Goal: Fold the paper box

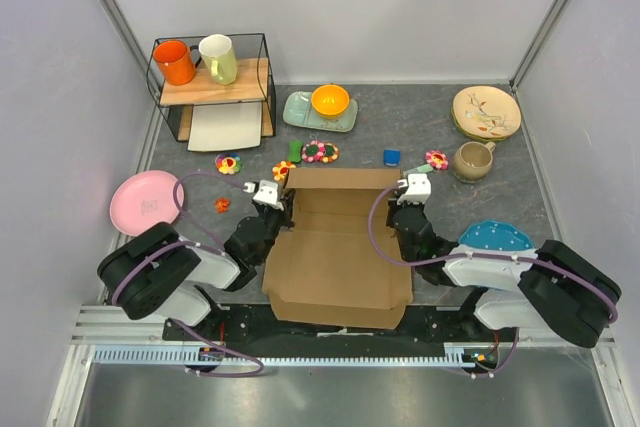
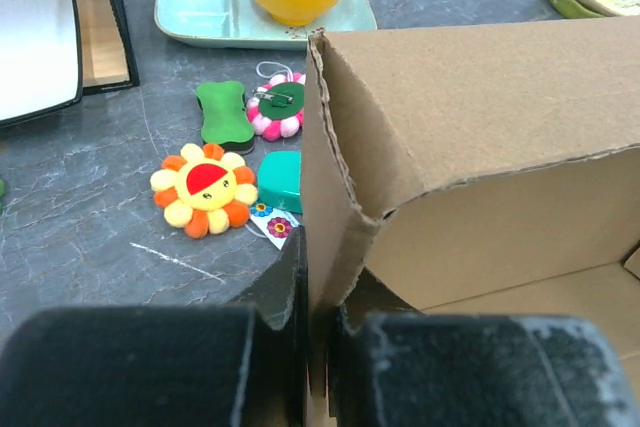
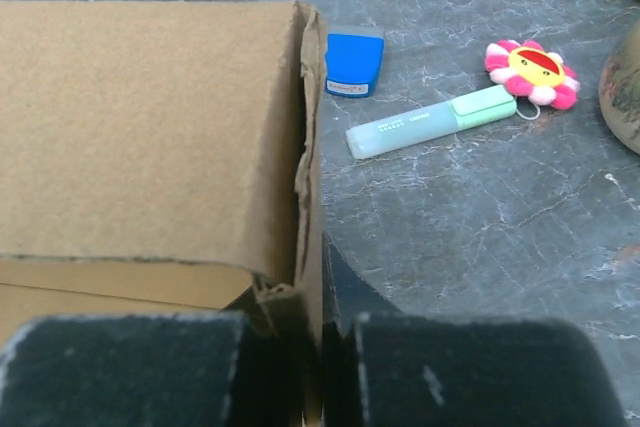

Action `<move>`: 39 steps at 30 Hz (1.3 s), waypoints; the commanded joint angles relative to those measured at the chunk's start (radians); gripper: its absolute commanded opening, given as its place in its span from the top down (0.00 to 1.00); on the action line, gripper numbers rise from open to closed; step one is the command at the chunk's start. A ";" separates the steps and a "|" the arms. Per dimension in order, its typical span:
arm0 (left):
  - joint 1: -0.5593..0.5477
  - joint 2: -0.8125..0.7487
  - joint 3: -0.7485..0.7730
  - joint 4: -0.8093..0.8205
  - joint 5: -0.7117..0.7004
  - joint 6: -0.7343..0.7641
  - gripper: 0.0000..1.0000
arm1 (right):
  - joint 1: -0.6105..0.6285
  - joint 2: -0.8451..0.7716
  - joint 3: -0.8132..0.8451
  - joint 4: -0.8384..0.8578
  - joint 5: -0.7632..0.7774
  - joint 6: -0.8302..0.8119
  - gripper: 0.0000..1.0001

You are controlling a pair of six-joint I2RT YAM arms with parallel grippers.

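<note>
The paper box (image 1: 335, 247) lay in the near middle of the table, between the two arms. Its base was flat, its far wall was raised at 12 o'clock, and its front flap was spread flat toward 6 o'clock. The left gripper (image 2: 318, 342) was pinched tight on the thin left side wall near the far-left corner. The right gripper (image 3: 322, 347) was clamped the same way on the right side wall near the far-right corner. This mirrored hold looked meant to stand both side panels upright against the far wall so the corners would meet squarely.

Just beyond the box at 11 o'clock sat an orange plush flower (image 2: 205, 187) and a green bone-shaped piece (image 2: 224, 112). At 12 o'clock a pale green tray (image 1: 298, 110) carried a yellow bowl (image 1: 330, 100). At 1 o'clock lay a blue block (image 3: 354, 60), a mint highlighter (image 3: 430, 122) and a pink plush flower (image 3: 532, 72). Farther out that way were a brown mug (image 1: 472, 160) and stacked beige plates (image 1: 487, 112). A wire shelf (image 1: 252, 79) at 10 o'clock held an orange mug (image 1: 175, 62) and a cream mug (image 1: 220, 57), with a white sheet (image 1: 222, 129) beneath. A pink plate (image 1: 145, 202) rested at 9 o'clock.

The grey marbled table (image 1: 560, 187) stood inside plain white walls (image 1: 350, 7).
</note>
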 commanded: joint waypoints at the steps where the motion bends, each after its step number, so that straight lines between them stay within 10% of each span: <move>1: -0.017 0.083 -0.075 0.327 0.008 -0.095 0.92 | -0.013 -0.014 -0.041 0.023 -0.025 0.171 0.87; 8: -0.038 -0.013 -0.066 0.202 -0.064 0.002 0.94 | -0.012 -0.239 -0.029 -0.286 -0.103 0.199 0.38; 22: -0.070 -0.090 0.060 -0.091 -0.176 0.105 0.94 | -0.008 -0.607 0.129 -0.806 -0.376 0.219 0.02; 39: -0.099 -0.021 0.091 -0.127 -0.268 -0.003 0.95 | -0.013 -0.675 0.275 -0.804 -0.283 0.322 0.02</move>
